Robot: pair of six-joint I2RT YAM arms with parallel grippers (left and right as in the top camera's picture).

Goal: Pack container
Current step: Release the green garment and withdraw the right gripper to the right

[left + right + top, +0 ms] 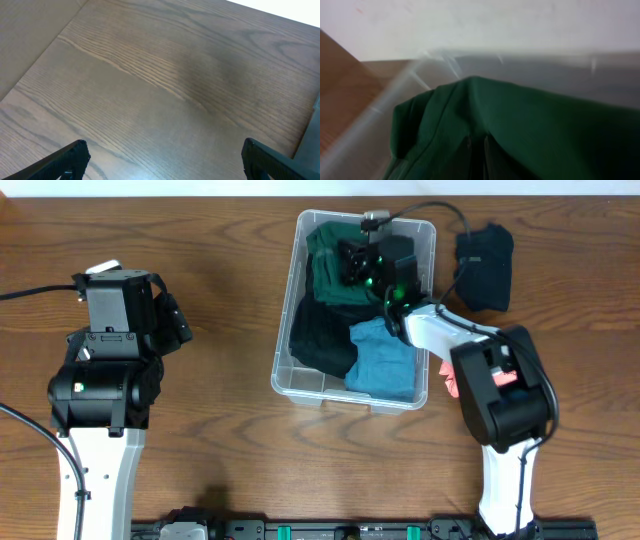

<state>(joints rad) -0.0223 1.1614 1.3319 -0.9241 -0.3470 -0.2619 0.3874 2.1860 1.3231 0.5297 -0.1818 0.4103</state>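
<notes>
Right claw [477, 152] is seen nearly shut, pinched on a fold of the green cloth [325, 270] inside the container [290, 385]. Left claw [165, 145] is held wide open over bare table [220, 260], nothing gripped or touched. One container is placed mid-table, toward the far edge. Five cloths are counted. Three are packed in the container: green at the far end, black cloth [320, 340] near-left, blue cloth [385, 360] near-right. A second black cloth [487, 260] and a pink one are left on the table just beside the container's right wall.
</notes>
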